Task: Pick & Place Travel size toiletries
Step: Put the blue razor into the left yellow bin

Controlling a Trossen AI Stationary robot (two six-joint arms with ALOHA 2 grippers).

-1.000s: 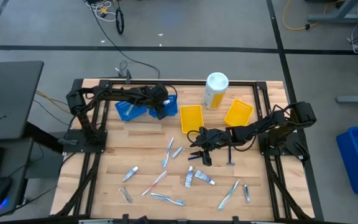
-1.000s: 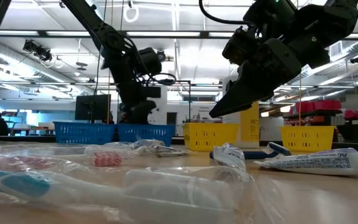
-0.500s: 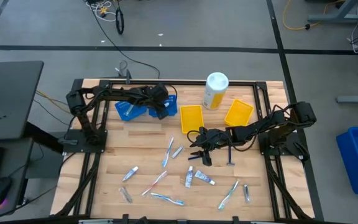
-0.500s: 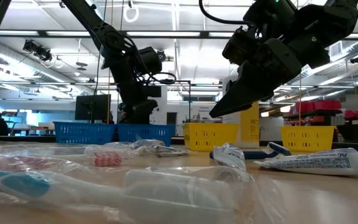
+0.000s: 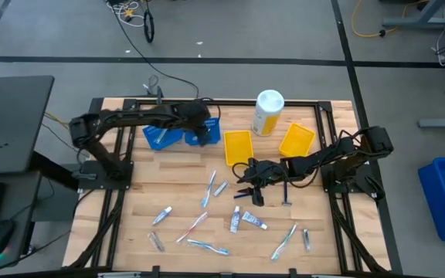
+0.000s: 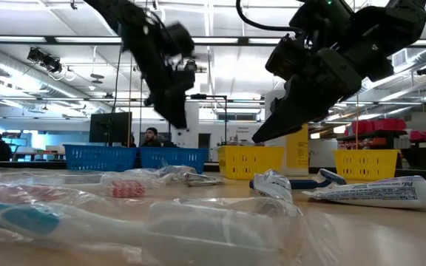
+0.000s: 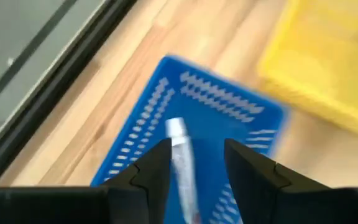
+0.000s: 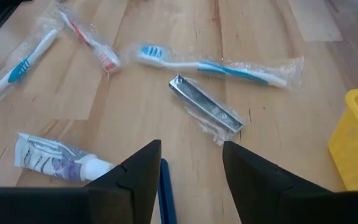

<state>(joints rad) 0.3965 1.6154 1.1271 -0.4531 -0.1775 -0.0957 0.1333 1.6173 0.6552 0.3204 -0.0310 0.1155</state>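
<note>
A small white tube (image 7: 182,163) lies inside the blue tray (image 7: 151,118) at about 11 o'clock on the table, directly under the left gripper (image 7: 194,171) — the fingers stand apart above it and hold nothing. Most other toiletries (image 5: 207,189) lie scattered from the centre toward 6 o'clock. The right gripper (image 5: 247,185) hovers at the table centre with fingers apart and empty — a dark blue razor (image 8: 166,199) lies just below it.
</note>
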